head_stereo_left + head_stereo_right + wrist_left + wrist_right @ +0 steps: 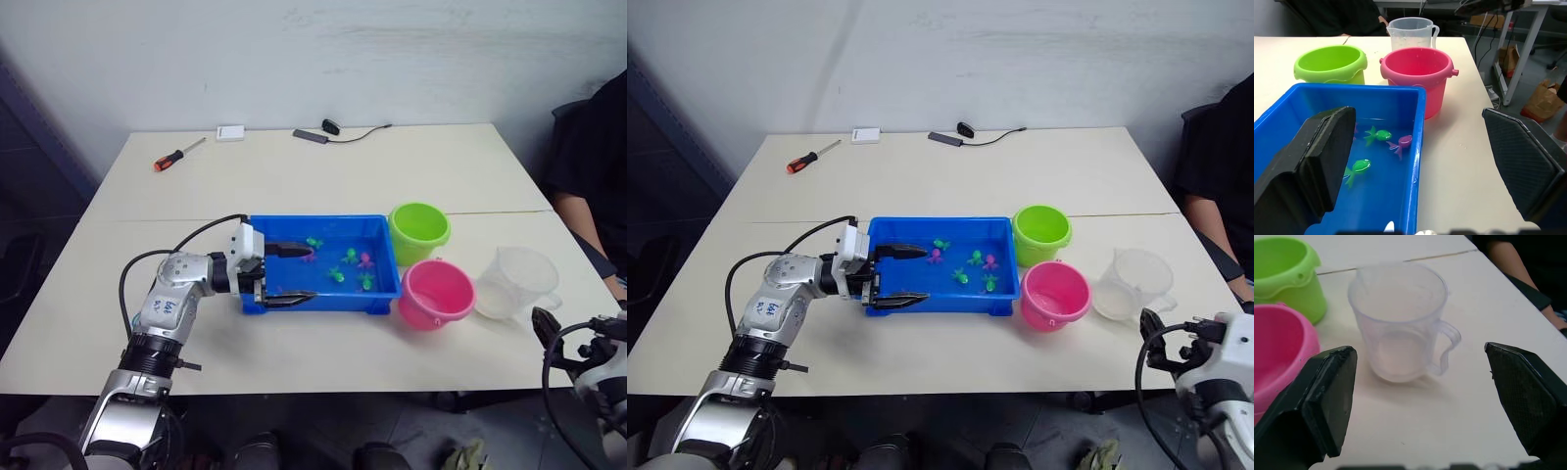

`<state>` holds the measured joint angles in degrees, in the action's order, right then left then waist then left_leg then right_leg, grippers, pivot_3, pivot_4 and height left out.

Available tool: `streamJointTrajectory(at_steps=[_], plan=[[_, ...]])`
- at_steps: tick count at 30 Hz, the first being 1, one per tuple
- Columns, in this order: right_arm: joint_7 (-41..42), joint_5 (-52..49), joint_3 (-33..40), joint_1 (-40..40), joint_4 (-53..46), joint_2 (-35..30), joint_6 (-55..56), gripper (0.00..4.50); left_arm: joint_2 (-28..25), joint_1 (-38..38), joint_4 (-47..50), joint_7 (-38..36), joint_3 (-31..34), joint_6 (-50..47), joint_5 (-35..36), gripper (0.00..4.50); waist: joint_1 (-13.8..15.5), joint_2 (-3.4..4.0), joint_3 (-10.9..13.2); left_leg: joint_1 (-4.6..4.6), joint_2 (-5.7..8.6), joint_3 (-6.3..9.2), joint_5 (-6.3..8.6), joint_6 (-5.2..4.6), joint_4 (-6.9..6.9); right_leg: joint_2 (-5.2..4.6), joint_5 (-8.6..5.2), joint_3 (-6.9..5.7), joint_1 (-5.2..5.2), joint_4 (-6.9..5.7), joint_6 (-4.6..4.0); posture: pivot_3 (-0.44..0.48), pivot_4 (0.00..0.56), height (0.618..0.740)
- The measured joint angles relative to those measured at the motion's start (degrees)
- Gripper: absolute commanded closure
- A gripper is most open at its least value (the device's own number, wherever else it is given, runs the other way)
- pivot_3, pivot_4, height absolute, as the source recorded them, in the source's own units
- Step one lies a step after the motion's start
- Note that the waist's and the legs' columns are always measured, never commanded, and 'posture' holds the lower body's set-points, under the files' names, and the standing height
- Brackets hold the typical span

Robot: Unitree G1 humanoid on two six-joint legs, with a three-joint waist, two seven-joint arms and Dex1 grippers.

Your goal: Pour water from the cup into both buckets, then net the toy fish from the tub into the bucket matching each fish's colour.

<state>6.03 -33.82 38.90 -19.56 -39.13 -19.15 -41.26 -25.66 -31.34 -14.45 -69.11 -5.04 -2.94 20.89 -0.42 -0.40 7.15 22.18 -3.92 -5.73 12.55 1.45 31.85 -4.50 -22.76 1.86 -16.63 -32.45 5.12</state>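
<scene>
The blue tub (257,297) sits mid-table with water and several toy fish in it, green ones (335,275) and pink ones (365,259). My left gripper (292,275) is open at the tub's left end, one finger over the water and the other outside the front wall. Right of the tub stand the green bucket (419,231) and the pink bucket (436,292). The clear cup (514,282) stands upright further right. My right gripper (1418,357) is open, short of the cup (1398,323) and not touching it.
A person (588,157) sits at the table's right edge, an arm near the cup. At the far side lie a red-handled screwdriver (176,155), a small white box (230,132) and a black cable with a device (323,132).
</scene>
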Motion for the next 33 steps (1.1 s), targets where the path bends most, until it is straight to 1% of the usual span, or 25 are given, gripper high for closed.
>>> streamJointTrajectory(at_steps=[4, 8, 12, 17, 21, 25, 33], plan=[[-1.9, 3.1, -2.8, 2.9, 4.4, 0.2, 1.1, 0.06, 0.0, -0.4, 0.0, 0.0, 0.1, 0.0, -0.2, 0.02, 0.0, 0.03, 0.0, 0.0, 0.0, -0.01, 0.0, 0.0, 0.01, 0.0, 0.0, -0.01, -0.01, -0.02, 0.0, 0.0, 0.15, 0.733], [-4.0, 7.7, -5.4, 6.6, 11.1, 0.2, 3.0, 0.06, -0.4, 0.0, 0.5, 0.3, 0.2, -0.2, -0.2, 0.02, 0.0, 0.07, 0.0, -0.01, 0.01, -0.02, -0.04, 0.08, 0.06, -0.01, 0.0, 0.0, -0.01, -0.07, 0.0, 0.0, 0.15, 0.733], [-5.3, 11.2, -6.8, 9.3, 16.2, 0.1, 4.9, 0.06, -1.0, 0.6, 1.5, 0.8, 0.3, -0.8, -0.2, 0.02, 0.1, 0.2, -0.1, 0.0, 0.03, -0.03, -0.06, 0.12, 0.11, 0.01, 0.01, 0.0, -0.01, -0.1, 0.02, 0.0, 0.15, 0.733], [-6.8, 13.7, -6.9, 10.9, 19.8, 0.1, 5.5, 0.06, -2.2, 1.5, 3.6, 1.4, 0.8, -1.5, -0.1, 0.02, 0.0, 0.26, -0.1, -0.03, 0.04, -0.07, -0.08, 0.18, 0.11, 0.01, 0.03, 0.0, -0.01, -0.17, 0.07, 0.0, 0.15, 0.733], [-7.8, 14.6, -6.9, 11.8, 21.5, 0.3, 6.1, 0.06, -2.3, 2.5, 4.6, 1.7, 1.0, -2.1, -0.1, 0.02, 0.0, 0.27, -0.1, -0.04, 0.03, -0.1, -0.09, 0.19, 0.13, 0.01, 0.05, 0.01, -0.01, -0.17, 0.44, 0.0, 0.15, 0.733], [-9.4, 14.9, -6.9, 14.6, 24.0, 0.8, 6.7, 0.06, -2.6, 2.7, 5.1, 2.0, 1.8, -2.4, 0.0, 0.02, -0.3, 0.3, -0.1, -0.06, 0.03, -0.12, -0.1, 0.24, 0.12, 0.02, 0.06, 0.01, -0.01, -0.18, 0.47, 0.0, 0.15, 0.733], [-11.7, 14.9, -6.4, 16.9, 26.1, 1.5, 7.6, 0.06, -3.3, 2.8, 5.6, 2.1, 1.9, -3.2, 0.0, 0.02, -0.5, 0.35, -0.2, -0.06, 0.03, -0.12, -0.11, 0.28, 0.12, 0.03, 0.07, 0.01, -0.01, -0.2, 0.49, 0.0, 0.15, 0.733]])
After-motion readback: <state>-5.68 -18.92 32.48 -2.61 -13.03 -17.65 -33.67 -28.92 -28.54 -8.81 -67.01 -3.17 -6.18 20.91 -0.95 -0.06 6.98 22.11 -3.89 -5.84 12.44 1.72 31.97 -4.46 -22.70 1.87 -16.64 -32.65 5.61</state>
